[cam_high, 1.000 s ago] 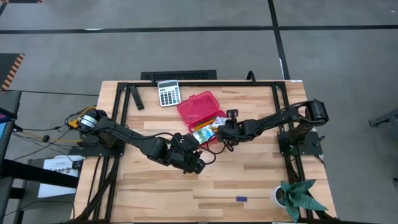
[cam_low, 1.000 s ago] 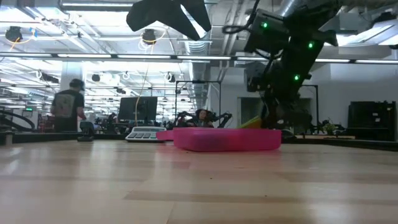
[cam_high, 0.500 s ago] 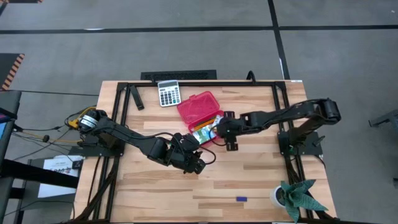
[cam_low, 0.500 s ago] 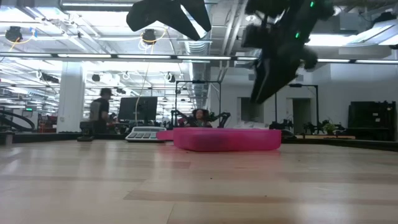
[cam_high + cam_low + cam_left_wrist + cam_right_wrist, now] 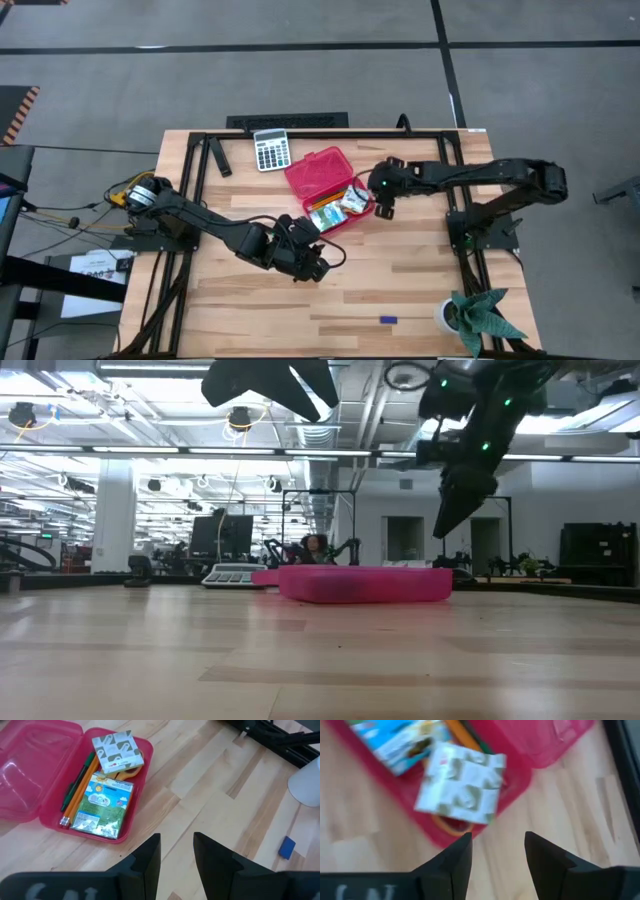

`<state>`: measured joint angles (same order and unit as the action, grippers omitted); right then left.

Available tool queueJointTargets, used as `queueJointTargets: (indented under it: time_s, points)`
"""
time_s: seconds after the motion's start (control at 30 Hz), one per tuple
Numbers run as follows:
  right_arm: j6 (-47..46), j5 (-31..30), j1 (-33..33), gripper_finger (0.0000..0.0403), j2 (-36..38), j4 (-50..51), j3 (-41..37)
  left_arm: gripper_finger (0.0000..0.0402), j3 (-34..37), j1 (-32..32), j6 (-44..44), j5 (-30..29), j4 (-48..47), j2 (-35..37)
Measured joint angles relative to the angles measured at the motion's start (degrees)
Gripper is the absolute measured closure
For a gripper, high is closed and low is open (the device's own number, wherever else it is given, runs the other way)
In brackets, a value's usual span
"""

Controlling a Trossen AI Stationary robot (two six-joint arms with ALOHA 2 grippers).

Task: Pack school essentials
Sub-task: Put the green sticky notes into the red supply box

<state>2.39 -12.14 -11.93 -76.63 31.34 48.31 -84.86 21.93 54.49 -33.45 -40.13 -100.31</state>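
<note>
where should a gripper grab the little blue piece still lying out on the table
Across its short sides, from straight above. The blue piece lies flat and alone on the bare wood near the white pot, away from the red case. It looks thin, so fingers must close almost at table level.

The right gripper (image 5: 462,500) is hanging above the red case (image 5: 365,583), which is lying on the bench (image 5: 300,660) below its jaws.

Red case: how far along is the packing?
Mostly packed. The open red case already holds pencils, two printed packets and orange-handled scissors under the upper packet. Nothing is in hand: the right gripper and left gripper are both open and empty. Left: the small blue piece on the table, then closing the lid.
</note>
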Motion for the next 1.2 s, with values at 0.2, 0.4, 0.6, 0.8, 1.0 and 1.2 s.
queueJointTargets:
  time_s: [0.2, 0.4, 0.6, 0.8, 1.0, 1.2]
  points:
    - [1.07, 0.02, -2.21, 0.0218, -4.97, -4.15, -0.39, 0.0292, 0.0, 0.0, -0.2, -0.08, -0.03, 0.0]
    - [1.57, 1.07, -1.89, 0.0218, -9.1, -4.62, -0.48, 0.0292, 0.0, 0.0, 0.0, -0.05, -0.26, 0.0]
    - [2.46, 1.86, 1.24, 0.022, -7.31, -6.64, -0.33, 0.0292, 0.0, 0.0, -0.01, -0.72, -0.15, 0.0]
    - [6.61, 1.79, 3.59, 0.0222, -4.71, -9.28, -0.26, 0.0292, 0.0, 0.0, -0.01, -1.73, 0.0, 0.0]
    - [9.55, 1.21, 3.16, 0.0223, -7.7, -8.97, -0.27, 0.0292, 0.0, 0.13, 0.74, -1.52, 0.06, 0.0]
    - [10.1, 1.57, 4.76, 0.0223, -12.96, -11.68, -0.26, 0.0292, 0.0, 0.42, 0.92, -1.39, -0.01, 0.0]
